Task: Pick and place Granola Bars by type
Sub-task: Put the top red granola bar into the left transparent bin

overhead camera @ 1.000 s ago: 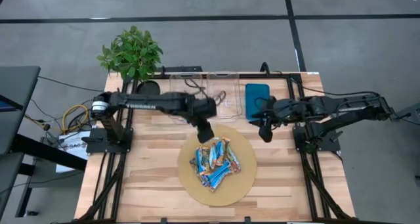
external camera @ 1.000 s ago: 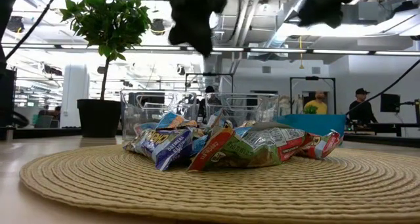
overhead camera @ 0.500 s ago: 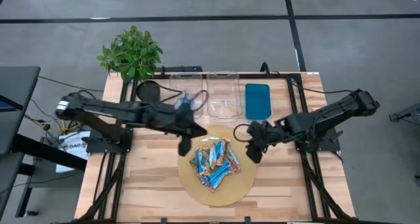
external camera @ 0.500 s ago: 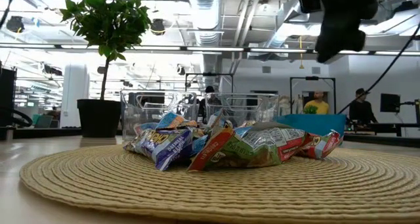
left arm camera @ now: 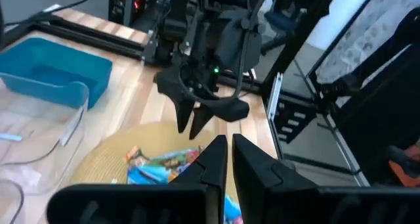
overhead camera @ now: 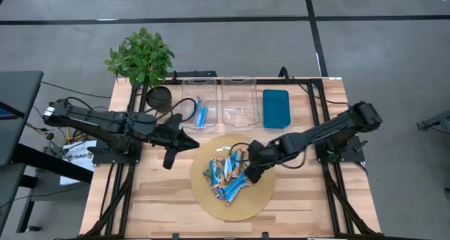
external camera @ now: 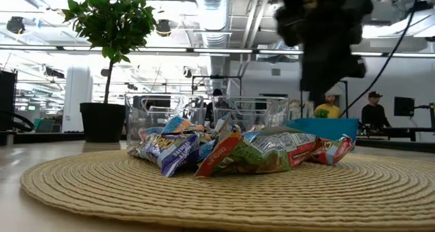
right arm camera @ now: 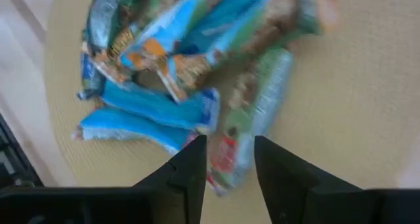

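Several granola bars (overhead camera: 228, 173) in blue, orange and green wrappers lie piled on a round woven mat (overhead camera: 211, 201); they also show in the low view (external camera: 251, 150). Two blue bars (overhead camera: 199, 114) lie in the left clear bin (overhead camera: 188, 92). My right gripper (overhead camera: 251, 172) hovers open over the pile's right side, fingers pointing down, either side of a green and red bar (right arm camera: 231, 148). The low view shows my right gripper (external camera: 326, 79) well above the bars. My left gripper (overhead camera: 170, 154) is shut and empty, left of the mat.
A second clear bin (overhead camera: 239, 92) and a teal tray (overhead camera: 276, 108) stand along the far edge, right of the first bin. A potted plant (overhead camera: 140, 57) stands at the far left corner. Bare wood lies near the front edge (overhead camera: 155, 205).
My left gripper has drawn back from above the mat's far edge toward the table's left edge. My right gripper has swung from beside the teal tray toward the near edge and down, and now stands over the pile. The pile has not moved.
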`<action>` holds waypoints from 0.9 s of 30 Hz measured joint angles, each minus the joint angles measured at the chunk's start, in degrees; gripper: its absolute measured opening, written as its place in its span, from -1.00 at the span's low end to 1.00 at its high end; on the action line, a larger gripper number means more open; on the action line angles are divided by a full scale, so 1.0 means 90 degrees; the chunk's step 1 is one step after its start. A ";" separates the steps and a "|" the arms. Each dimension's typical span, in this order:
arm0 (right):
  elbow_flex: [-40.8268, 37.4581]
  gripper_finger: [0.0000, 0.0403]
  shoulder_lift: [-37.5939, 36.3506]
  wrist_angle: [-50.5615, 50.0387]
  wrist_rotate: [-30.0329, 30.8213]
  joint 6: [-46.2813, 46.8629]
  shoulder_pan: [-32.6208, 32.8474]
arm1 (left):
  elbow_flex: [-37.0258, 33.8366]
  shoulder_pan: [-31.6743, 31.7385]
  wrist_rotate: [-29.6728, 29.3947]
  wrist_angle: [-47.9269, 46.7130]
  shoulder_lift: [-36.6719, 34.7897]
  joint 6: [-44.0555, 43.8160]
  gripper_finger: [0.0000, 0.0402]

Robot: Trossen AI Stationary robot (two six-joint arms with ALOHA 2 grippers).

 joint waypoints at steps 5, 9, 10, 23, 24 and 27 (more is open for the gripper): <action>0.0466 -0.41 0.0692 0.0004 -0.0024 -0.0107 -0.0057 | -0.0005 -0.0060 0.0064 -0.0207 -0.0012 0.0000 -0.92; 0.0719 -0.41 0.1093 0.0068 -0.0258 0.0019 -0.0187 | -0.0005 -0.0104 0.0274 -0.0250 -0.0012 0.0002 -0.92; 0.0766 -0.41 0.1127 0.0004 -0.0449 -0.0024 -0.0241 | -0.0005 -0.0121 0.0281 -0.0250 -0.0012 0.0002 -0.92; 0.1164 -0.41 0.1238 0.2490 -0.3084 -0.1446 -0.0867 | -0.0005 -0.0187 0.0274 -0.0331 -0.0095 0.0057 -0.92; 0.1164 -0.41 0.1235 0.2654 -0.3082 -0.1491 -0.0887 | -0.0005 -0.0185 0.0274 -0.0331 -0.0095 0.0059 -0.92; 0.1161 -0.41 0.1238 0.2949 -0.3097 -0.1490 -0.0988 | -0.0005 -0.0185 0.0272 -0.0333 -0.0095 0.0061 -0.92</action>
